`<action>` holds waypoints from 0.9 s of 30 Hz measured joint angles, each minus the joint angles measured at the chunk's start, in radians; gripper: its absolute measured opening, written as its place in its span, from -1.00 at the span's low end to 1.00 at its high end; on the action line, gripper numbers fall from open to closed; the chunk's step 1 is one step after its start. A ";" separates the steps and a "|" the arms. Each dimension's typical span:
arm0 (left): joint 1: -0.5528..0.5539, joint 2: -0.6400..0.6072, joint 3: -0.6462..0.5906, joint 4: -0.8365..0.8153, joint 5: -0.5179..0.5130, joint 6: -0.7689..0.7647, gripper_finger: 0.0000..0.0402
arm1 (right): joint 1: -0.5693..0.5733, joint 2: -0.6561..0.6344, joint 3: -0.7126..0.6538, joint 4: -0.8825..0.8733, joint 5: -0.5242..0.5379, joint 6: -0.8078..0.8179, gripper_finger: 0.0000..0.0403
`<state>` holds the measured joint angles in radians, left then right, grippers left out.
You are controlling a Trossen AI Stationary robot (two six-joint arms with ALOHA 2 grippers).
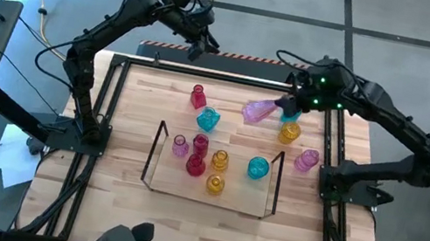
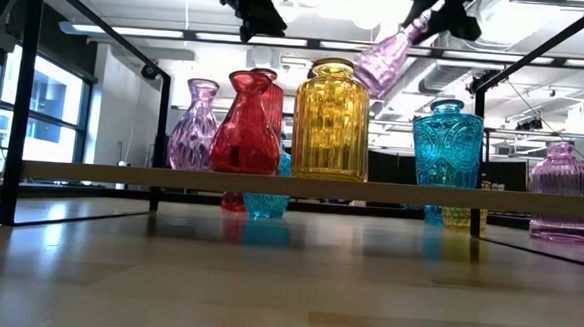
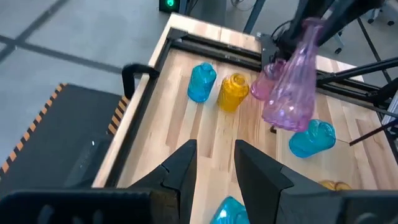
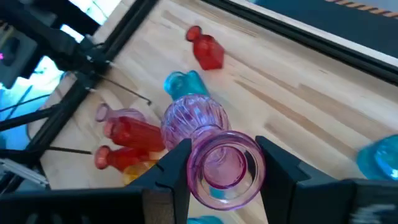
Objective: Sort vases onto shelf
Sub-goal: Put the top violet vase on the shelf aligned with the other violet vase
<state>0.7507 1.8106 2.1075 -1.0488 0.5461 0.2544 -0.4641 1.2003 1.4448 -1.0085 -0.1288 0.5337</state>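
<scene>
pink vase clamped at the neck between the fingers of right gripper, carried tilted in the air, body pointing toward the shelf, well off the wood. seen in the high view hanging behind the shelf's far edge, above the loose cyan and amber vases there.

left gripper raised beyond the shelf's far left corner, fingers parted, nothing between them; waiting.

on the shelf already: pink, two red, two amber, one cyan. off the shelf: red vase and cyan vase just behind its far edge, amber vase behind its far right corner, another pink vase just right of its right end frame.

step in hand, judged: transport of the lifted vase toward the shelf. next move calls for righting it upright, lowering into a free gap on the tray, clear of neighbours and of the end frame, then release.
</scene>
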 joint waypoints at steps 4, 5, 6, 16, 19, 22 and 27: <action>0.009 -0.012 0.000 -0.060 0.000 0.000 -0.51 | 0.045 0.006 0.000 0.004 -0.004 0.007 -0.41; 0.009 -0.015 0.000 -0.079 0.000 0.000 -0.51 | 0.056 0.009 0.000 0.003 -0.007 0.007 -0.41; 0.009 -0.017 0.000 -0.097 0.000 0.000 -0.51 | 0.068 0.010 0.000 0.003 -0.008 0.005 -0.41; -0.022 -0.028 0.000 -0.280 0.000 -0.025 -0.51 | 0.209 0.011 0.000 0.011 -0.085 -0.010 -0.41; -0.038 -0.028 0.000 -0.310 -0.001 -0.045 -0.51 | 0.256 0.013 0.000 0.028 -0.085 -0.010 -0.41; -0.065 -0.028 0.000 -0.332 -0.001 -0.052 -0.51 | 0.293 0.020 0.000 0.055 -0.085 -0.011 -0.41; -0.089 -0.062 -0.001 -0.356 0.002 -0.044 -0.51 | 0.322 0.059 0.000 0.114 -0.101 -0.036 -0.41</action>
<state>0.6613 1.7488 2.1063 -1.4048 0.5478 0.2104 -0.1418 1.2590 1.4448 -0.8942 -0.2302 0.4973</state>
